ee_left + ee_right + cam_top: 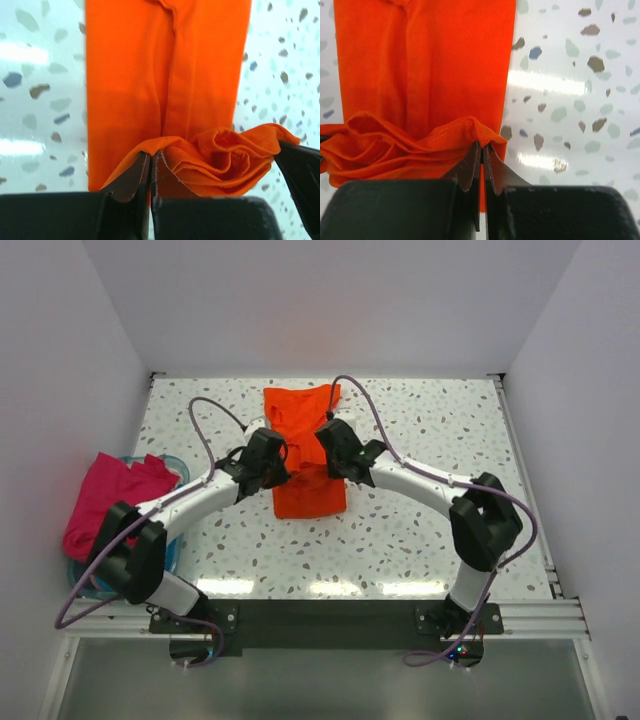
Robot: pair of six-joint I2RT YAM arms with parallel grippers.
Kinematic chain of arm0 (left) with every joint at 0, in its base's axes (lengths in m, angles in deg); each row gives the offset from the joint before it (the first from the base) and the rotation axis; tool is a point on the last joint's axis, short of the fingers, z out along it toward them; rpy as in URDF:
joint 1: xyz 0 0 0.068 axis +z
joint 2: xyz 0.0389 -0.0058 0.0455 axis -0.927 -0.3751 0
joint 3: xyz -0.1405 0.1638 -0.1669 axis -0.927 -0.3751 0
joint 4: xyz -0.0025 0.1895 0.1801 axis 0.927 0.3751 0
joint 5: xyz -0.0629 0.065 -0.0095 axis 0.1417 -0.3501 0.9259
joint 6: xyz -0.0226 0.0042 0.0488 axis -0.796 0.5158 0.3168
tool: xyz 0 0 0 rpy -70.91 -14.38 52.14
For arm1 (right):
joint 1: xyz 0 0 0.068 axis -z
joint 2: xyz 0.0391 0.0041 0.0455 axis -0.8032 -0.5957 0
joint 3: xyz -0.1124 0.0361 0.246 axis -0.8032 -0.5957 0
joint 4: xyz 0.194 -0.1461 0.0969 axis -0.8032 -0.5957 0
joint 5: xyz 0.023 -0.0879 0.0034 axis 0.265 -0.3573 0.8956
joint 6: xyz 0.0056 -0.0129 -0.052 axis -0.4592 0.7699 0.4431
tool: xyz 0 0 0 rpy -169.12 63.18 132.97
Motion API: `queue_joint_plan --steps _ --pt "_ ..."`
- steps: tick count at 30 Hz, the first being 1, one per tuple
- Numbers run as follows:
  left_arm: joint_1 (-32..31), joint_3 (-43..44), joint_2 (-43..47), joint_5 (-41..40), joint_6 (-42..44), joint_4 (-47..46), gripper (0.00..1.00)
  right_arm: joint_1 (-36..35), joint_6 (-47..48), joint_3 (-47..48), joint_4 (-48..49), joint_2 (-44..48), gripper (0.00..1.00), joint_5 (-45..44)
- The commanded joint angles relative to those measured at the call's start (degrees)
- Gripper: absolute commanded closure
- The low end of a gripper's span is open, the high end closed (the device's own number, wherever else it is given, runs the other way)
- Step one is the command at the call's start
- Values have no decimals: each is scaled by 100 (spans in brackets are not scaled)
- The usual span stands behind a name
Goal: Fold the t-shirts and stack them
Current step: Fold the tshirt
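On the speckled table [450, 440], the orange t-shirt [308, 495] lies lengthwise near-to-far.

White walls [320, 300] on three sides; speckled terrazzo-look tabletop [430, 440]; glare patches [350, 587], probably overhead lamps.

An orange shirt [309, 496] and a magenta shirt [105, 495] are plain, the tub [177, 471] pale blue, the table [450, 420] white with grey-brown speckles.

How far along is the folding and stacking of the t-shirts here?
Done: the vivid orange cloth t-shirt lies as a long strip. In hand: left gripper and right gripper pinch its bunched edge, mid-fold. Still to do: the crumpled magenta-pink cloth shirt over the pale blue plastic tub.
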Motion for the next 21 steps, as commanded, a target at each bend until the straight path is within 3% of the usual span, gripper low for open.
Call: queue_joint_plan --steps 1,13,14,15,16,18,19,21 --pt "399 451 -536 95 241 -499 100 399 335 690 350 -429 100 377" --pt "1339 1646 -2197 587 416 -843 97 1234 590 2649 299 -2282 98 1230" --pt "1409 1760 -2260 649 460 -886 88 1260 660 2791 237 -2389 82 1265" --pt "1445 1787 -2295 728 504 -947 76 1304 686 2923 158 -2460 74 1274" --pt "1480 1788 -2278 789 539 -1061 53 1331 713 3072 70 -2504 65 1300" --pt "1576 1630 -2156 930 601 -1263 37 1392 748 3056 87 -2417 40 1283" --pt "1603 1551 -1972 948 636 -1465 28 1401 757 2978 113 -2338 35 1239" --pt "1630 1410 -1796 948 689 -1545 23 1428 810 2881 113 -2092 32 1134"
